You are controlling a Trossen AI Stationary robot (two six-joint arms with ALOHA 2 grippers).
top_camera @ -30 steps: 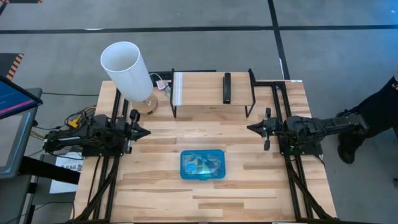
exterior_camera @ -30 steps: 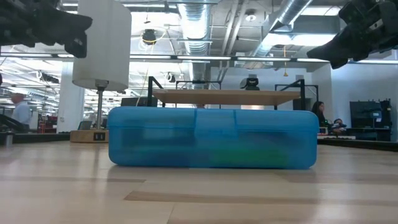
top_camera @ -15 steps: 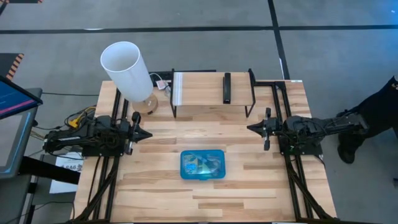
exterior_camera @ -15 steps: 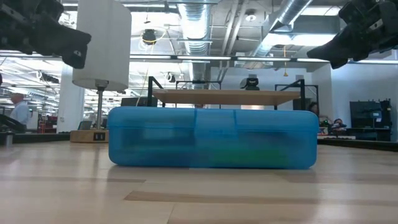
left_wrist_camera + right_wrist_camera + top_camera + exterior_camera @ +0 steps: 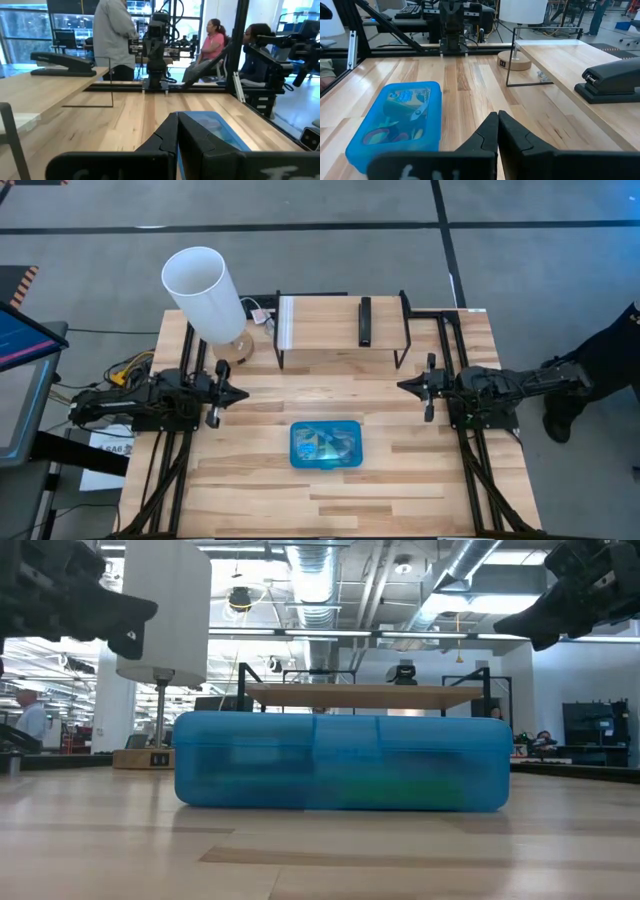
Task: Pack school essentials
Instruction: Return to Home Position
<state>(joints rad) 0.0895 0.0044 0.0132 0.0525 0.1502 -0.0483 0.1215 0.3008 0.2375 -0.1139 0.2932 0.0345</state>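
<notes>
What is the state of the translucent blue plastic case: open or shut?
Shut. In the low view the translucent blue plastic case is one closed block, no gap; something green shows dimly through its side.

Both arms sit tucked back at the side edges of the table, left gripper and right gripper pinched closed, tips facing inward.

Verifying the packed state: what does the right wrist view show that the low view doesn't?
Only the right wrist view: through the lid of the translucent blue case, the scissors and other coloured supplies packed inside. Only the low view: the left gripper and right gripper both hanging higher than the case. Both: the closed case on the wooden table, the white lamp and the shelf.
</notes>
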